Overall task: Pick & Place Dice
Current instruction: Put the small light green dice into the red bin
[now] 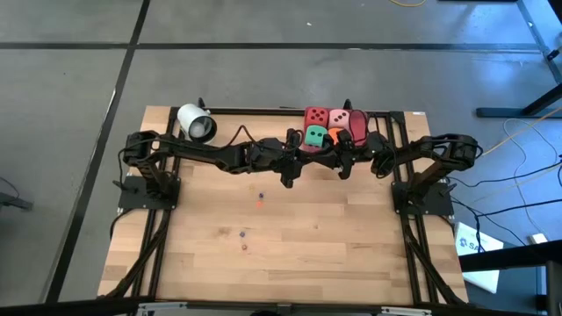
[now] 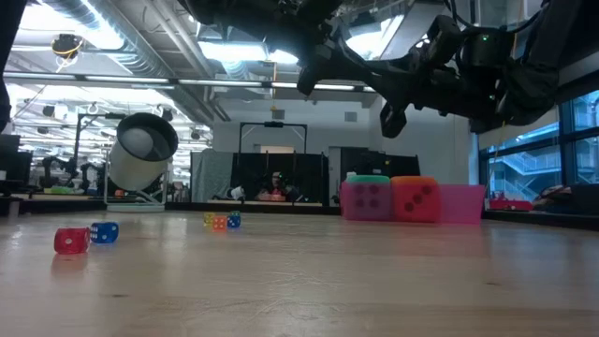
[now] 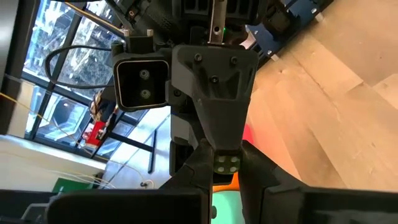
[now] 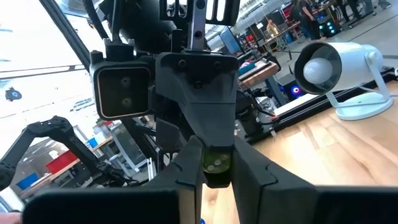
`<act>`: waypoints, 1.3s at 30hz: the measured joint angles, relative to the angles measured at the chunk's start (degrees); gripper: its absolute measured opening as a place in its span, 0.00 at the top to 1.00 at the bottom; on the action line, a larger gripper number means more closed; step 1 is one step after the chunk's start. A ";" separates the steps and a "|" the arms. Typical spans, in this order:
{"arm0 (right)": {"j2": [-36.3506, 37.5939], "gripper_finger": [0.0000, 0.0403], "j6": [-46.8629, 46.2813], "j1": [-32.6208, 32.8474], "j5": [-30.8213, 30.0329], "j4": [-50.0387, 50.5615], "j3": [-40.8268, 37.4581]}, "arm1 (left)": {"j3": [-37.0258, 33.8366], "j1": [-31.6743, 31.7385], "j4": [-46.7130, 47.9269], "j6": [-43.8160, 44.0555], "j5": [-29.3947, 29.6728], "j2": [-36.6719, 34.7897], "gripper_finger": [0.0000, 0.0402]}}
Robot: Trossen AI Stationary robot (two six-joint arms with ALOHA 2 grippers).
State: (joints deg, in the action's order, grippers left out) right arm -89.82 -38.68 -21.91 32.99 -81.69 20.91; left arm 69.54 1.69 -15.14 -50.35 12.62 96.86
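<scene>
Both grippers holding the same small die above the table, dice grouped at the far edge.

We see the left gripper [image 1: 288, 178] with jaws nearly closed on a small die; the right gripper [image 1: 344, 168] shows jaws narrowed, also on that die. Both hang just in front of the green die [image 1: 313, 136]. Beside it sits the orange die [image 1: 335, 135], with the red die [image 1: 316, 117] and pink die [image 1: 340, 118] right behind. The white cylinder [image 1: 196, 122] lies well to its left.
</scene>
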 joint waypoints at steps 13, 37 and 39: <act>0.00 0.87 2.26 0.00 -0.37 -0.15 0.02 | 0.00 -0.49 -0.01 2.55 0.13 -0.06 0.75; 5.44 0.87 9.01 -3.16 2.28 9.03 0.11 | -0.30 -2.58 23.84 19.87 3.65 -12.87 0.49; 8.34 0.87 12.59 -3.28 0.82 14.96 0.11 | -1.58 -1.71 24.71 22.12 1.91 -14.30 0.50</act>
State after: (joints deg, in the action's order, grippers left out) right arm -81.48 -26.09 -25.19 33.81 -66.73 21.02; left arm 67.96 -0.01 9.57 -28.23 14.54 82.56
